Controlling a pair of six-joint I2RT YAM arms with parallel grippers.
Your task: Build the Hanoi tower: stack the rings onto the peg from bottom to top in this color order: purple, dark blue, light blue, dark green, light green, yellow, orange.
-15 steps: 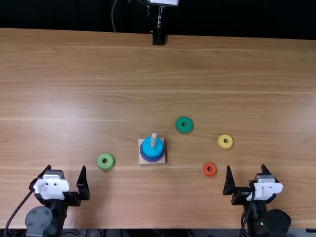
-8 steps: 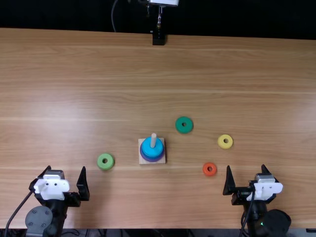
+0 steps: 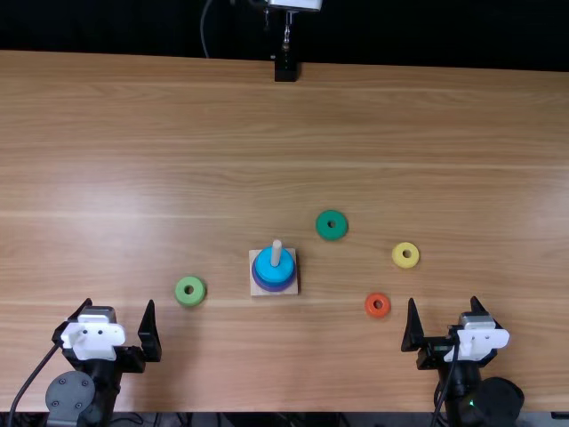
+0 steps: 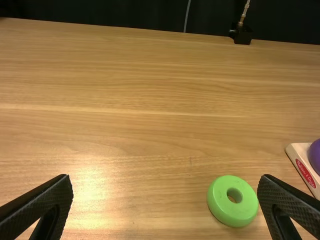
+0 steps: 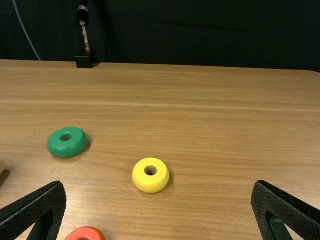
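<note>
Nothing has moved: left gripper and right gripper are empty, fingers apart. Dark green ring, far and right of the stack, likely goes next.

The table is light brown, streaked with paler and darker grain. The peg is pale cream, its base pale wood with a red oval mark. Bright blue ring, purple ring, dark green ring, light green ring, yellow ring and orange ring (a reddish orange, really) are each one plain colour. Left tool and right tool have black fingers, finely cross-hatched, and white patches behind. The backdrop is black.
</note>
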